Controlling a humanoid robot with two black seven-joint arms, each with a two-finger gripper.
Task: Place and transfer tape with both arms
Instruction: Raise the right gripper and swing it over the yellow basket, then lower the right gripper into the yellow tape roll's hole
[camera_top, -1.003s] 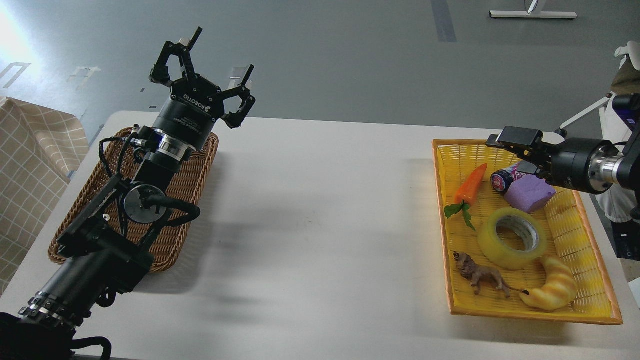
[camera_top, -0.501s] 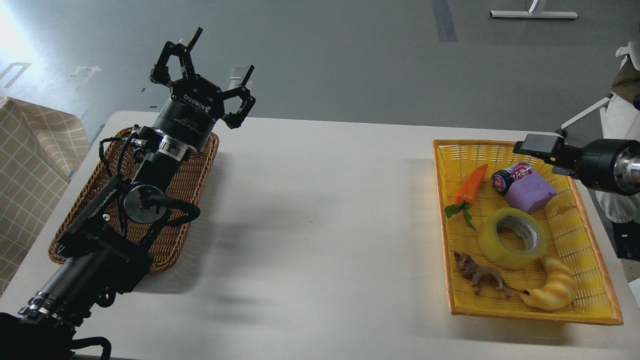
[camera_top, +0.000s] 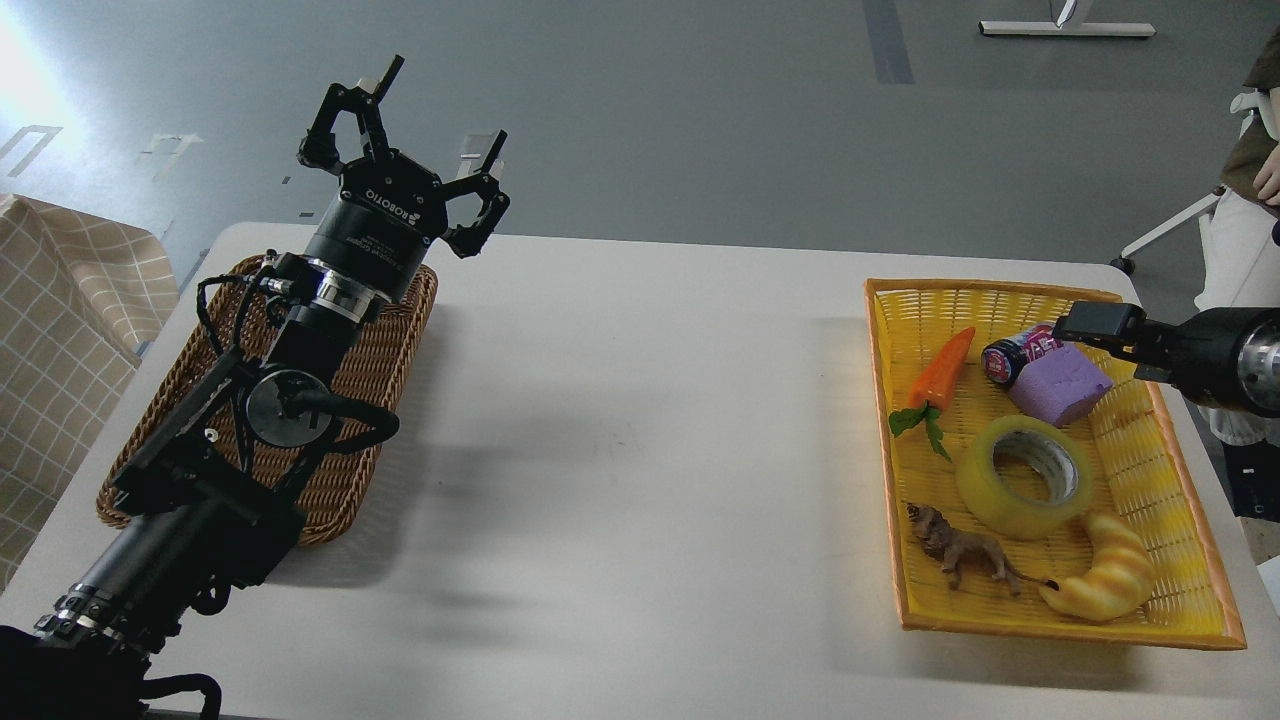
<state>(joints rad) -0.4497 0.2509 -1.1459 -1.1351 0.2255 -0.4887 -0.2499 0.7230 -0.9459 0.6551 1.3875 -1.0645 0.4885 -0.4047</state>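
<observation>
The tape (camera_top: 988, 492), a translucent yellow roll with a grey-white core, lies flat in the yellow basket (camera_top: 880, 420) at the right of the table. My left gripper (camera_top: 446, 104) is open and empty, raised above the far end of the brown wicker basket (camera_top: 395, 350) at the left. My right gripper (camera_top: 1096, 322) comes in from the right edge, low over the far right part of the yellow basket beside the purple block (camera_top: 1062, 385). It is behind the tape and apart from it. It is seen dark and end-on, so its fingers cannot be told apart.
The yellow basket also holds a toy carrot (camera_top: 940, 372), a small jar (camera_top: 1008, 358), a toy lion (camera_top: 960, 552) and a yellow croissant toy (camera_top: 1100, 580). A checked cloth (camera_top: 60, 340) is at the far left. A person (camera_top: 1255, 200) stands at the right edge.
My right arm has drawn back to the right and come lower over the yellow basket's far right corner. The left arm and the tape have not moved.
</observation>
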